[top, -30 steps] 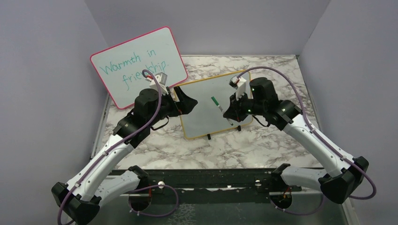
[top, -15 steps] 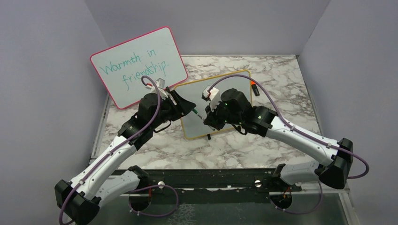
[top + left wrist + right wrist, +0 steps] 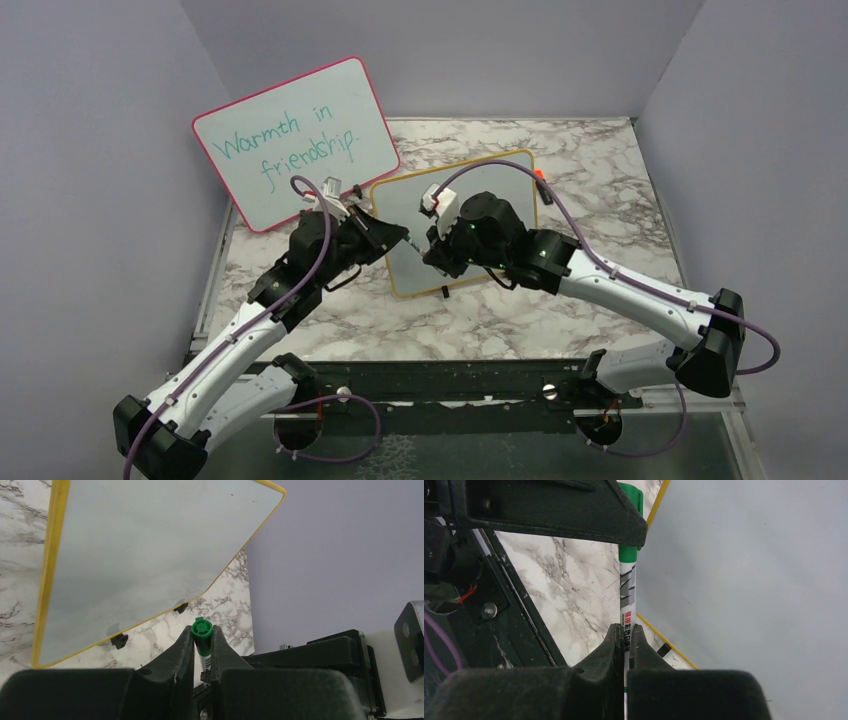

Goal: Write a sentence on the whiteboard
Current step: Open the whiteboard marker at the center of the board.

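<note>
Only the wrist views show both grips, the left gripper (image 3: 202,639) pinching the marker (image 3: 627,596) by its green cap (image 3: 202,629), the right gripper (image 3: 625,634) clamping its barrel, over the near-left corner of the whiteboard (image 3: 408,272) lying mid-tabletop (image 3: 600,160).

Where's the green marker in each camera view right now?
Top external: green marker just left of centre, near the whiteboard's left edge, barely visible.
Left wrist: marker lower centre, cap end-on.
Right wrist: marker centre, barrel vertical.
Shared landmark: whiteboard's yellow frame.

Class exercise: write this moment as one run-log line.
left gripper: shut on marker cap | right gripper: shut on marker barrel | whiteboard: blank
</note>
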Robot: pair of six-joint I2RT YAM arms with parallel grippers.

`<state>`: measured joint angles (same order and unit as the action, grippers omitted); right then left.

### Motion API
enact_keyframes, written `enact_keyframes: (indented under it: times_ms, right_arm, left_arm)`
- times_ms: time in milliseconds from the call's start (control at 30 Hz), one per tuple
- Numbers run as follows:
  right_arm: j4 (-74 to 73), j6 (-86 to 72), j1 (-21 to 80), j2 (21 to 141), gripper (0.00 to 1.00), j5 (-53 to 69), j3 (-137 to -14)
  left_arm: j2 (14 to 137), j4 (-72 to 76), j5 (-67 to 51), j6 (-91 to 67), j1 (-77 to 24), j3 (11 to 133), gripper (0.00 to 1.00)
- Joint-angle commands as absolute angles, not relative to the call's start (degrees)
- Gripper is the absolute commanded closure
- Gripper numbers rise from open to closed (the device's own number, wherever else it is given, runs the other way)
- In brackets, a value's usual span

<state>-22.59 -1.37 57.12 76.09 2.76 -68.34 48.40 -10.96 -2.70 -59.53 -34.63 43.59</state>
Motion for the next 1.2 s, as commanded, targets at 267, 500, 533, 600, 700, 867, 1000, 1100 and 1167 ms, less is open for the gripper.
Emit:
enact_keyframes:
  times_ms: [267, 500, 533, 600, 700, 867, 1000, 1100, 1167]
  right_arm:
    - [-3.5, -8.9, 57.7, 71.2, 0.82, 2.2, -58.6]
    - [9.2, -16.6, 57.7, 65.3, 0.52, 0.3, -50.5]
    - [11.3, -17.9, 57.7, 64.6, 0.49, 0.3, -49.3]
    - [15.2, -20.8, 57.6, 63.3, 0.45, -1.8, -46.7]
    - [20.5, -24.3, 57.3, 61.1, 0.38, -3.9, -42.4]
    - [25.0, -28.8, 56.4, 60.5, 0.30, -3.7, -39.6]
    - [28.9, -31.7, 55.7, 60.8, 0.29, -1.4, -38.0]
    - [30.6, -33.3, 55.3, 61.8, 0.29, -0.3, -37.9]
    - [31.4, -34.4, 55.1, 63.0, 0.30, -0.3, -38.2]
  left_arm:
    - [42.8, -6.5, 2.9, -71.1, -34.9, 37.7, 1.00]
    - [37.4, -4.1, 6.1, -79.9, -34.9, 32.9, 1.00]
    - [37.0, -4.0, 6.2, -81.1, -34.8, 32.5, 1.00]
    - [36.4, -3.7, 6.4, -82.7, -34.9, 32.0, 1.00]
    - [35.0, -2.9, 6.9, -84.9, -34.8, 31.2, 1.00]
    - [33.4, -0.5, 7.1, -89.0, -34.8, 29.7, 1.00]
    - [33.3, -0.3, 6.7, -89.9, -34.8, 29.8, 1.00]
    - [33.5, -0.2, 6.2, -91.0, -34.8, 29.4, 1.00]
    - [33.6, 1.5, 5.8, -92.0, -34.9, 28.9, 1.00]
